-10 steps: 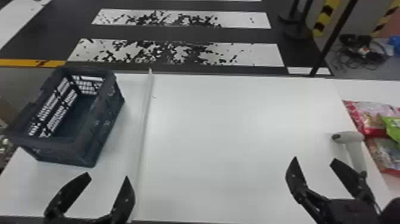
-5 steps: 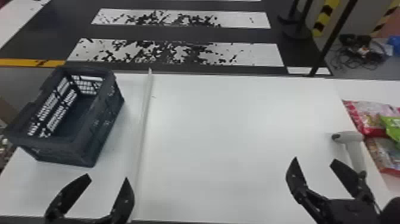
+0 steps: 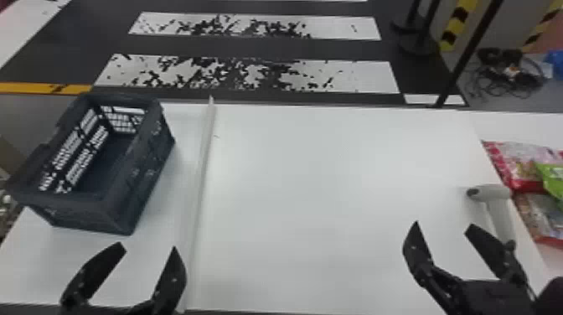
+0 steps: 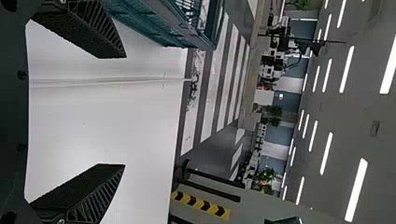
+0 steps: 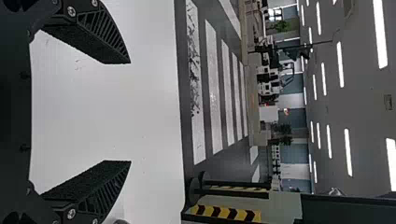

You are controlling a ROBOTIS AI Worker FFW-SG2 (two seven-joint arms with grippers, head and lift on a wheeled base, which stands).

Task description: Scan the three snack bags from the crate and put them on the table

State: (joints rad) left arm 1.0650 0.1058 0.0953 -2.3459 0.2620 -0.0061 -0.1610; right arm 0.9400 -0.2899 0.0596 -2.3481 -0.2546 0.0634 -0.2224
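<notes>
A dark blue-grey plastic crate with lattice walls [image 3: 138,184] stands upright at the left of the frame, on the white table [image 3: 335,188]. A long, thin white strip [image 3: 203,167] runs up the tabletop to the right of the crate, apart from it.

The three snack bags are at the right edge of the frame, beside the slanting edge of the white tabletop: a pink-and-red glossy bag [image 3: 519,163], a bright green bag [image 3: 553,178] partly overlapping it, and, lower down, a red-and-brown bag with a pale patch [image 3: 540,215]. A light grey handheld scanner [image 3: 494,192] lies just left of them, its head pointing left and its handle running toward the lower right.

The left black gripper [image 3: 147,250] is at the lower left of the frame, in front of the crate, its two flat fingers spread wide with nothing between them. The right black gripper [image 3: 444,227] is at the lower right, likewise spread and holding nothing; one finger overlaps the lower part of the scanner's handle in the head view, and whether they touch cannot be told.

Beyond the table, black flooring with worn white stripes [image 3: 251,75] crosses the top of the frame.
</notes>
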